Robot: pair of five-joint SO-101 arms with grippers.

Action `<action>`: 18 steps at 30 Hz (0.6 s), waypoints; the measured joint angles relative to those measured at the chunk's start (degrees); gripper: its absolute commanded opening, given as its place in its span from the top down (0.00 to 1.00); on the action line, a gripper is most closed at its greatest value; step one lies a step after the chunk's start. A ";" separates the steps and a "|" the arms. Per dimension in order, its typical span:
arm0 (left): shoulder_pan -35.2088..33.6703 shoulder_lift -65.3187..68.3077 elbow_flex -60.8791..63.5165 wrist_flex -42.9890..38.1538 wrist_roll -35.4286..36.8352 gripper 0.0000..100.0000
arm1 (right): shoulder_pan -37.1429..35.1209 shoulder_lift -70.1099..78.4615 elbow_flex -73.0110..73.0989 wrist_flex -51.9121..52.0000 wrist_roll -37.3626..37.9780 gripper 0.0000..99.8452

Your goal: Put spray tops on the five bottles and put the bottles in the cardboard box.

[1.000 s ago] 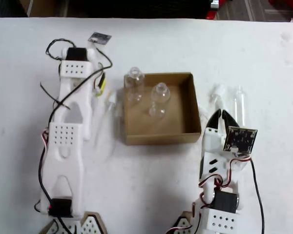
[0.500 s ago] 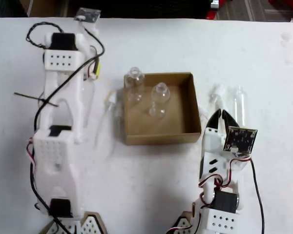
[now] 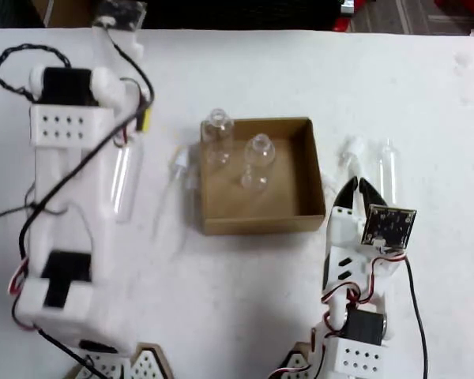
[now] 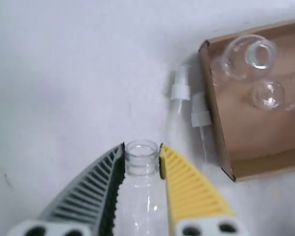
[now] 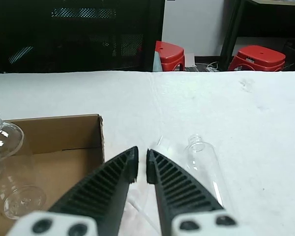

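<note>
My left gripper (image 4: 141, 157) is shut on the neck of a clear bottle (image 4: 140, 196), held above the table left of the cardboard box (image 3: 292, 207). From above, that bottle (image 3: 124, 180) hangs under the raised left arm, beside the yellow finger (image 3: 144, 118). Two clear bottles (image 3: 257, 154) (image 3: 217, 133) stand upright in the box. Two white spray tops (image 4: 179, 88) (image 4: 199, 114) lie just outside its left wall. Right of the box lie another bottle (image 5: 204, 157) and a spray top (image 3: 351, 148). My right gripper (image 5: 142, 164) sits slightly open and empty just short of them.
White table (image 3: 245, 292) all round. The left arm's loose black cables (image 3: 16, 63) hang at the far left. Red stools (image 5: 169, 54) stand beyond the table's far edge. Free room lies in front of the box.
The left arm has risen and swung left and back, carrying the clear bottle away from the box's side. The right arm has kept still.
</note>
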 measured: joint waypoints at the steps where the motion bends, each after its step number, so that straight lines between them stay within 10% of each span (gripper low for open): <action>1: 1.14 -2.55 2.46 0.00 0.00 0.98 | 0.00 0.00 0.00 0.00 0.00 0.98; 18: 8.53 -46.59 37.27 -14.07 0.00 0.98 | 0.00 0.00 0.00 0.00 0.00 0.98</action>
